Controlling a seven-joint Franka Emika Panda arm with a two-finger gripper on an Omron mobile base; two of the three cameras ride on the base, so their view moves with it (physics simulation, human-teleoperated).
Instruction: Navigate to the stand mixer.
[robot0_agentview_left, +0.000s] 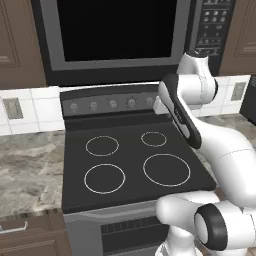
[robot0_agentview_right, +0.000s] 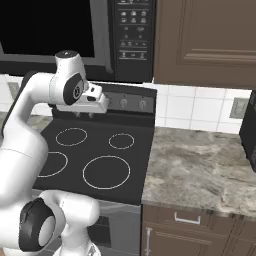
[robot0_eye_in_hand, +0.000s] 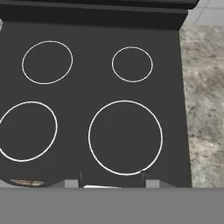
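Presently arm (robot0_agentview_left: 200, 115) folded above black stovetop (robot0_agentview_left: 130, 165).

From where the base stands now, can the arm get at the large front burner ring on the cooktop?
Probably yes. The open fingers hang over the cooktop, the hand view looks down right onto the large burner ring, and no pot or pan lies between them.

one stove (robot0_agentview_left: 75, 165) with four burner rings, five knobs, one microwave (robot0_agentview_left: 115, 35).
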